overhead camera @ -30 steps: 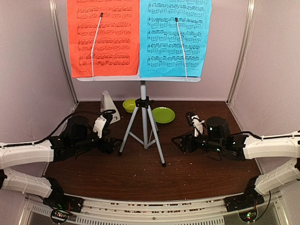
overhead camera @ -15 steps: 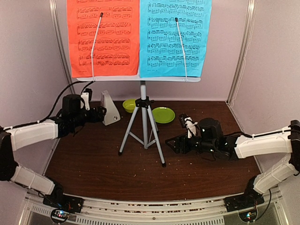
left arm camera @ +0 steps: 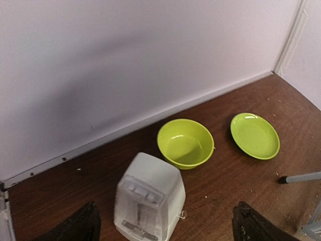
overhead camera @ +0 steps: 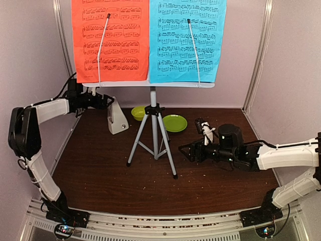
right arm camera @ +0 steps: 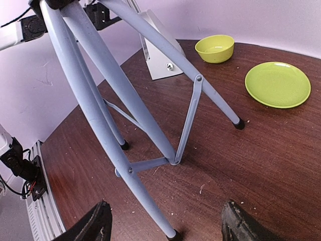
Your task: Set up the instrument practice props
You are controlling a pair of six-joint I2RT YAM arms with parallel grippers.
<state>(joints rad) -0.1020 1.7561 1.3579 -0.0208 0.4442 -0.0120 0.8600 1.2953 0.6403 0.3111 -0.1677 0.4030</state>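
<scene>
**Props.** The tripod stands upright at mid tabletop, its three legs spread. It carries the stand desk at its top. A red sheet sits on the left half of the stand desk. A blue sheet sits on the right half, edge to edge with the red one. A thin wire arm lies over each sheet. The metronome stands upright at the back left of the tabletop, below the left end of the stand desk.

**Other items.** A bowl sits just right of the metronome and behind the tripod. A plate lies to the right of the bowl, apart from it.

**Left arm.** It reaches along the left wall, above the metronome. The left fingers are spread wide and hold nothing. In the wrist view the top of the metronome lies between them, with no contact visible.

**Right arm.** It lies low over the tabletop to the right of the tripod and faces it. The right fingers are spread wide and hold nothing. They are near the closest tripod leg but apart from it.
</scene>
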